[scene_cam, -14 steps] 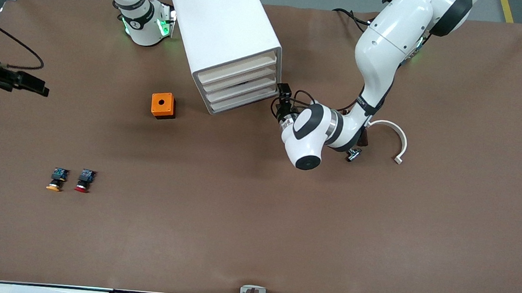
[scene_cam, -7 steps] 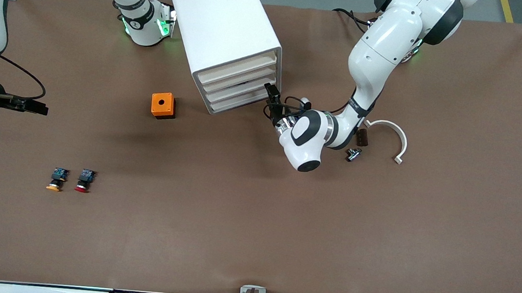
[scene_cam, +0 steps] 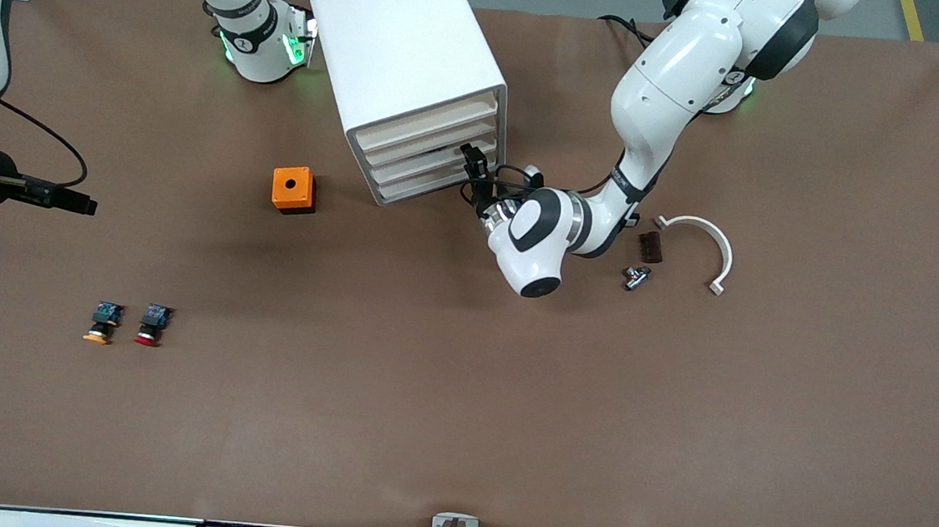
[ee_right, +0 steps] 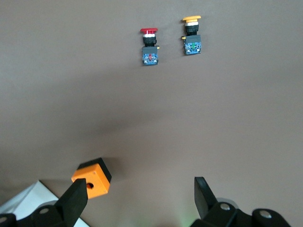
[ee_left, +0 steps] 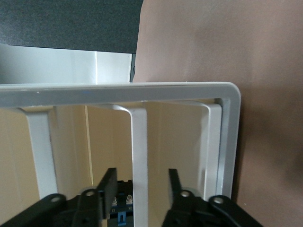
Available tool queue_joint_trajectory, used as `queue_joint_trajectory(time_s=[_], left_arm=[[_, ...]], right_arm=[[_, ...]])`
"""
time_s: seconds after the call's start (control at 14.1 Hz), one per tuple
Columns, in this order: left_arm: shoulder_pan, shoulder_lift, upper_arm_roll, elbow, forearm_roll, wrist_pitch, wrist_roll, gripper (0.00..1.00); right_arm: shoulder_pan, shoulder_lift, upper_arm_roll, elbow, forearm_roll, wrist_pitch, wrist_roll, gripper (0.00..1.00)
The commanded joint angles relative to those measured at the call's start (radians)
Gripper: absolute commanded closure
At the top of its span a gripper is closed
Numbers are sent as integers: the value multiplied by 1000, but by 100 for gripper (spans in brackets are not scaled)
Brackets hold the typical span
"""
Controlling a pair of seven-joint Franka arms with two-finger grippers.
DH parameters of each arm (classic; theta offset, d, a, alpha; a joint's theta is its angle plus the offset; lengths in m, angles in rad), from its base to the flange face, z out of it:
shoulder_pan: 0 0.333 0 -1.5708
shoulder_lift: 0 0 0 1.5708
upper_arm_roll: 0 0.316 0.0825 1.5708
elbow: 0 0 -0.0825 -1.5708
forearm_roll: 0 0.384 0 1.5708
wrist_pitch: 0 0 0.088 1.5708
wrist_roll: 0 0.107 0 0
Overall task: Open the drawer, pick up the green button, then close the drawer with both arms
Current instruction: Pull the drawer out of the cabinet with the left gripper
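The white cabinet [scene_cam: 402, 49] stands near the robots' bases, and its four cream drawer fronts [scene_cam: 428, 150] all look pushed in. My left gripper [scene_cam: 471, 163] is half open and closing at the lower drawer fronts. In the left wrist view [ee_left: 140, 182] its fingers straddle a white strip [ee_left: 138, 151] of the cabinet's front. A black-and-blue body [ee_left: 120, 208] shows low between the fingers. Its cap is hidden, so I see no green button. My right gripper [scene_cam: 64, 200] is open and empty over the table at the right arm's end; it also shows in the right wrist view [ee_right: 139, 194].
An orange box [scene_cam: 293, 189] with a hole sits beside the cabinet. A yellow-capped button [scene_cam: 102, 324] and a red-capped button [scene_cam: 150, 326] lie nearer the front camera. A white curved piece [scene_cam: 710, 240], a dark block [scene_cam: 649, 246] and a small metal part [scene_cam: 634, 276] lie beside the left arm.
My left gripper has moved from the cabinet's corner in along the drawer fronts. My right gripper has dropped a little and moved slightly toward the front of the table.
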Motion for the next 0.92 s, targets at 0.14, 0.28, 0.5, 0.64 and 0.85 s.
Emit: queue_joint_trajectory(time_s=[0.14,0.28,0.5,0.64,0.85], left_arm=[[1,16,8,35,-18,4,-6,98],[18,16,13,63,-15,4,-3,100],[39,16,43,100,-7,4,35,100],[39,18,92,118,-7,4,83,99],[41,18,161,147,-7,4,129,97]], right_arm=[[7,-9,13,-24,18,31,150,0],[39,-16,13,-24,50,33,277,0],[116,-32,13,-28,53,33,481,0],[174,-43,13,-51,76,54,611,0],[284,-62,13,-79,95,97,816,0]])
